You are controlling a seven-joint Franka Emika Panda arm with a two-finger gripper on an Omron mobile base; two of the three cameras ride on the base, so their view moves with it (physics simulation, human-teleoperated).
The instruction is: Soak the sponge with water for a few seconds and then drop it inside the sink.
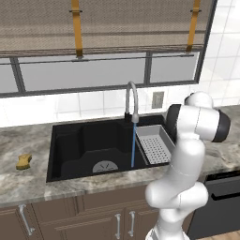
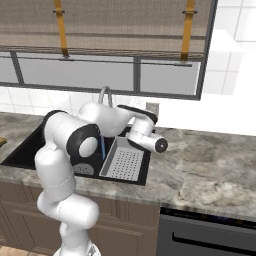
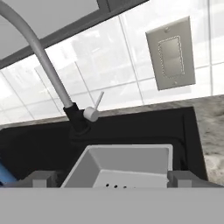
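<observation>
At the bottom of the hand view the gripper (image 3: 111,178) shows two grey fingertips (image 3: 41,178) set wide apart, spread open with nothing between them. Just past them sits one grey perforated drainer tray (image 3: 127,168), inside the black sink (image 3: 144,127). Above the tray, at centre left of that frame, stands one curved silver faucet (image 3: 39,52) with a single small lever handle (image 3: 94,109). One grey wall outlet plate (image 3: 171,54) hangs on the white tiles at upper right.

In the left base view one thin blue stream of water (image 1: 133,145) falls straight from the faucet spout (image 1: 132,101) into the sink (image 1: 79,140), landing just right of the one round grey drain (image 1: 105,166). The drainer tray (image 1: 153,144) fills the sink's right end. One yellow-orange sponge (image 1: 23,161) lies on the marble counter (image 1: 28,187) at the left edge of the frame, well apart from the sink's left rim and far from the arm. Two orange straps (image 1: 77,28) hang down the window blind at the top.
</observation>
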